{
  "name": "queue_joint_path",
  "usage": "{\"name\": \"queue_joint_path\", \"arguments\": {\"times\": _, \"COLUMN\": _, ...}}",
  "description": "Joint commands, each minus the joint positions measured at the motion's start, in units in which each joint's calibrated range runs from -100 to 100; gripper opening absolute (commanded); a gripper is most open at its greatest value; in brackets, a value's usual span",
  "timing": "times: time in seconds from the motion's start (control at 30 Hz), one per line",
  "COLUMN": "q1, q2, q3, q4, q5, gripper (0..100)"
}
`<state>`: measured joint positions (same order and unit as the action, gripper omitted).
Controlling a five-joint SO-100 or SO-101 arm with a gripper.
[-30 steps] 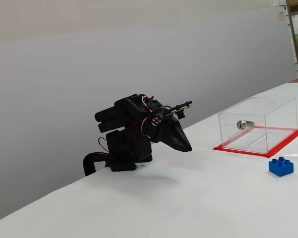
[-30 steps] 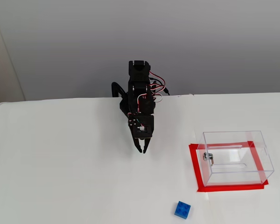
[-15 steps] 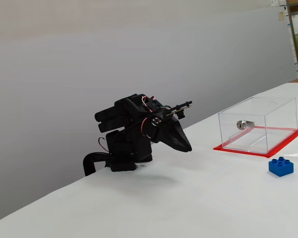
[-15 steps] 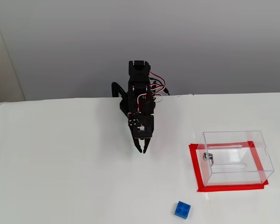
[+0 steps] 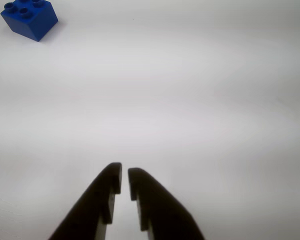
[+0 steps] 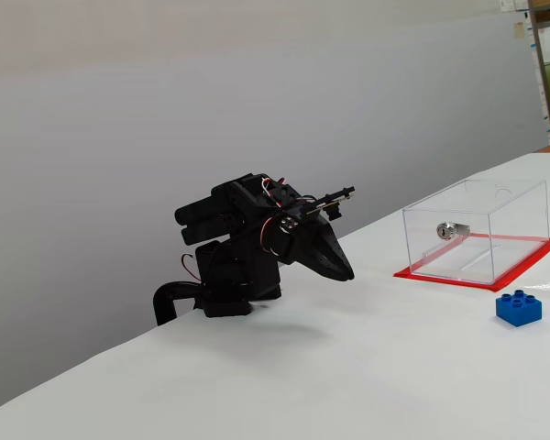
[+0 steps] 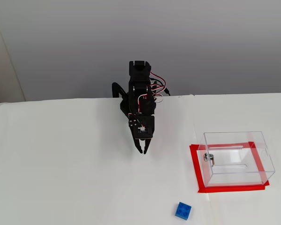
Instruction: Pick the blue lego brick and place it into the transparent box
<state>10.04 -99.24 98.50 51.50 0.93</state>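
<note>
On the white counter (image 7: 61,178), the transparent box (image 7: 236,157) serves as landmark: clear walls, red base plate, small silver lock (image 7: 208,158) on one wall. Blue lego brick (image 7: 183,210) sits studs up on the counter, outside the box, near its front-left corner in a fixed view; in another fixed view (image 6: 518,308) it lies just in front of the red base. The arm is folded low, well apart from the box. Claw (image 5: 124,176) tips nearly together with a thin slit between, holding nothing, above bare counter; the brick (image 5: 29,17) shows at the wrist view's upper left.
</note>
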Motion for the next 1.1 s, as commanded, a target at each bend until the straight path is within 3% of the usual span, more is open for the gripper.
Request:
{"name": "queue_joint_path", "arguments": {"times": 0.0, "q1": 0.0, "q2": -0.5, "q3": 0.7, "q4": 0.1, "q5": -0.1, "gripper": 1}}
{"name": "queue_joint_path", "arguments": {"times": 1.07, "q1": -0.3, "q2": -0.5, "q3": 0.7, "q4": 0.1, "q5": 0.2, "gripper": 1}}
